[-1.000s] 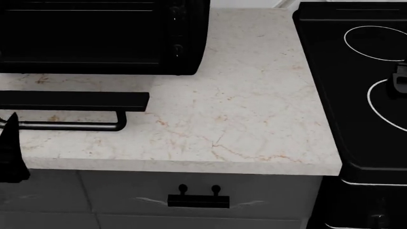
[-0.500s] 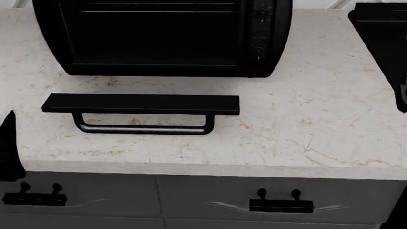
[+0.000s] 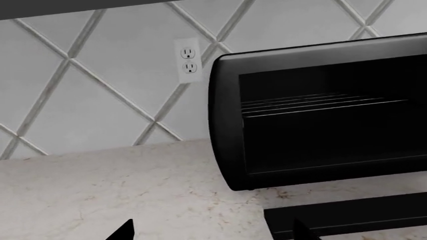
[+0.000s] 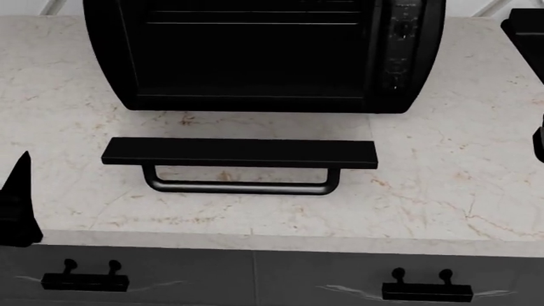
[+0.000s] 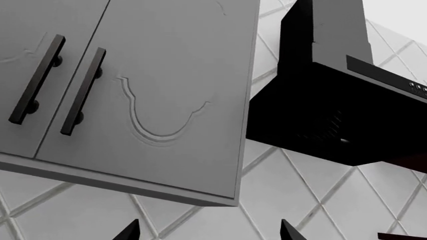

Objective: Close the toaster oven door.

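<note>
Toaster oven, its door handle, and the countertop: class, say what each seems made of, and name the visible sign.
The toaster oven: glossy black shell, metal or plastic; soft highlights along its rounded sides. Inside, thin bright lines suggest wire racks.
The door handle: smooth dark tube with a pale sheen, probably coated metal.
The countertop: cream with rusty veins, like polished marble or an imitation.

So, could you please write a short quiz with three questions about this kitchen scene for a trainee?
1. True or false: the toaster oven door is shut.
2. The knobs on the toaster oven sit on which side in the head view? A) left B) right C) top
3. What hangs on the tiled wall beside the oven in the left wrist view?

Key: 1. False, it lies open, flat over the counter. 2. B. 3. A white wall outlet.
</note>
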Tool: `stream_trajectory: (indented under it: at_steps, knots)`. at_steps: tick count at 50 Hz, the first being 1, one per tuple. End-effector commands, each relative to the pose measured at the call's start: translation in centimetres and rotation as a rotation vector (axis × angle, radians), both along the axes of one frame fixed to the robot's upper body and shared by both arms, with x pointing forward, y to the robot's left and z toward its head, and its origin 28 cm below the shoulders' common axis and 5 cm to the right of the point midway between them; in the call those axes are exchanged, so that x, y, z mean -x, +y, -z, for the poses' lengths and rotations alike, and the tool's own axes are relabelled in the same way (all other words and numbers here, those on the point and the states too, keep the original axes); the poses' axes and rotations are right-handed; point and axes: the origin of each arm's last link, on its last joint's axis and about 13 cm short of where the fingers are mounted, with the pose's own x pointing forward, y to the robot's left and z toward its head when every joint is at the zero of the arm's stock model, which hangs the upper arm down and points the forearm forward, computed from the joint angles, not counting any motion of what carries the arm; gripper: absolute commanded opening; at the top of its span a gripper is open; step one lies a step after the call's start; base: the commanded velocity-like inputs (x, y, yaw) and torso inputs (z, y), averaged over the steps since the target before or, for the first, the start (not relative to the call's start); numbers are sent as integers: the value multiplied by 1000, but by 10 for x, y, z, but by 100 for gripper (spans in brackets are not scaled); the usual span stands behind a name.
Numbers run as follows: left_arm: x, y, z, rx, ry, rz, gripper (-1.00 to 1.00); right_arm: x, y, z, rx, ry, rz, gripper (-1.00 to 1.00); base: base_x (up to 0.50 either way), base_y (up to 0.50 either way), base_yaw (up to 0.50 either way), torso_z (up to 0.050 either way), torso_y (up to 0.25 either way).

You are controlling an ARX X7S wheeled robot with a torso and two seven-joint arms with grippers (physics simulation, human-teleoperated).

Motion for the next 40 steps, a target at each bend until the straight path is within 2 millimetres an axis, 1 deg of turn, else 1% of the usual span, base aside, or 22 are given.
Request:
stream_trajectory:
  at_steps: [1, 10, 27, 34, 37, 39, 40]
  knots:
    - [-1, 0, 1, 3, -2, 6, 100, 1, 1, -1, 13, 5, 5, 100, 445, 0, 0, 0, 0]
    - [-1, -1, 0, 5, -6, 10, 100, 1, 1, -1, 12, 5, 2, 100, 455, 10, 0, 0, 0]
    - [0, -1, -1, 2, -8, 11, 100, 5, 0, 0, 5, 7, -5, 100, 455, 82, 0, 0, 0]
    - [1, -1, 0, -3, -9, 15, 100, 7, 1, -2, 5, -10, -14, 100, 93, 1, 0, 0, 2]
    - [-4, 5, 2, -65, -53, 21, 100, 8, 1, -3, 8, -10, -15, 100, 0, 0, 0, 0, 0]
    - [-5, 13, 0, -137, -99, 32, 100, 9, 1, -5, 9, -15, -16, 100, 0, 0, 0, 0, 0]
    - [-5, 18, -2, -200, -142, 55, 100, 9, 1, -5, 9, -16, -17, 100, 0, 0, 0, 0, 0]
